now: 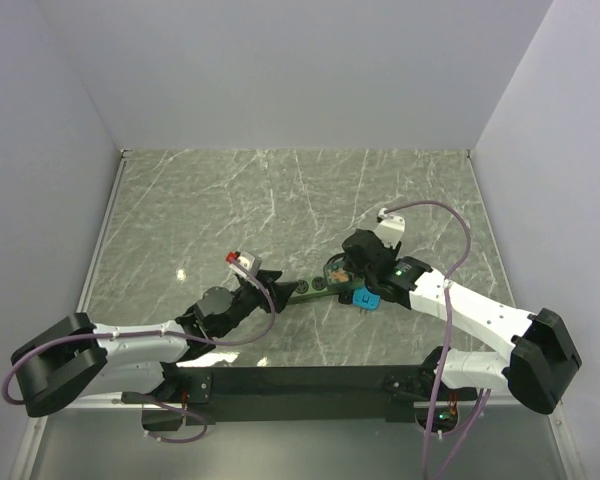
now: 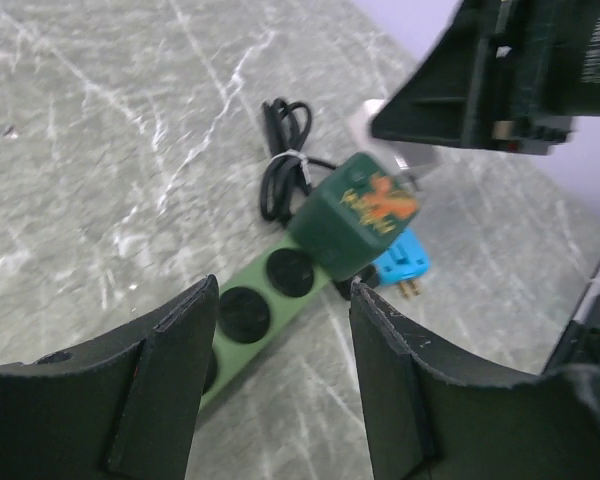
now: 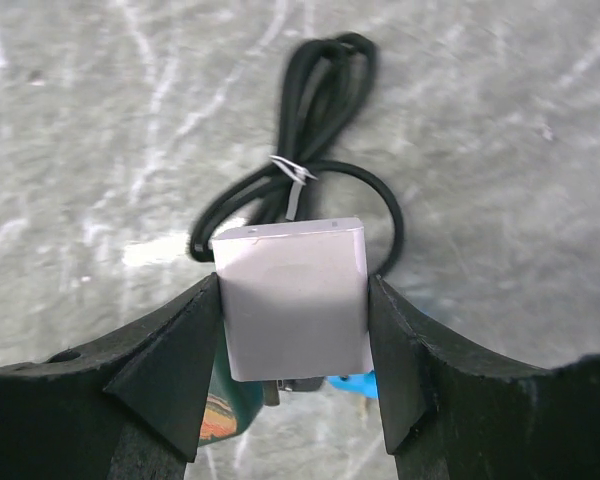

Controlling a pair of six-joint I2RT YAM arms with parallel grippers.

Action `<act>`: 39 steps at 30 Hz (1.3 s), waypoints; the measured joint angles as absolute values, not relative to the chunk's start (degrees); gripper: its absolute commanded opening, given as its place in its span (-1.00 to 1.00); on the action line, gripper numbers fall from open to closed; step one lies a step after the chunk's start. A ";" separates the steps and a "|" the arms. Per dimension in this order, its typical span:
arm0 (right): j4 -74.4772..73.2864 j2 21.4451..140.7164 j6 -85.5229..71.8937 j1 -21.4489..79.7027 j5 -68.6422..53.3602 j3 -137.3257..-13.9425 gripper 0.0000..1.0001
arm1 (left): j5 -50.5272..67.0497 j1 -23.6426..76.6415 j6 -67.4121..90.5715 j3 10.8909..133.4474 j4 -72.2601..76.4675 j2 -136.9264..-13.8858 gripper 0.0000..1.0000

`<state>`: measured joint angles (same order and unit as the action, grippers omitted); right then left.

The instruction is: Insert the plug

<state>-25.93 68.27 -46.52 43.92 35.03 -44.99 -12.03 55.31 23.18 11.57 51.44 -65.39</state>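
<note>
My left arm [image 1: 130,342] and right arm [image 1: 480,318]: white shells, bulky black end joints. Lilac cable [image 1: 450,212] loops off each. Left gripper [image 2: 280,288] and right gripper [image 3: 293,282] fingers black, wedge-shaped, matte. Small green light [image 1: 398,270] mid-frame on right wrist, I think. Black base bar [image 1: 300,382] bottom centre.

Even overhead light is glinting off the marble table [image 1: 280,190] in small spots; both wrist views are looking pretty soft and blurry.

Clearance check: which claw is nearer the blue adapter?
Right. The right claw, gripping a white plug, hovers by the blue adapter; the left claw straddles the green strip's far end.
</note>
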 measured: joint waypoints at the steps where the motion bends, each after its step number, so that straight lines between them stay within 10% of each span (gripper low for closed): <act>1: -24.88 68.27 -45.87 44.01 34.61 -44.99 -1.00 | -12.10 55.70 23.20 11.57 51.46 -64.73 0.22; 39: -0.80 69.19 -37.43 49.06 19.88 -44.97 -1.00 | -27.49 62.33 25.65 25.82 55.64 -82.24 0.29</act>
<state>-0.80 69.19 -37.43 49.06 19.88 -44.97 -27.49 62.33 25.65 25.82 55.64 -82.24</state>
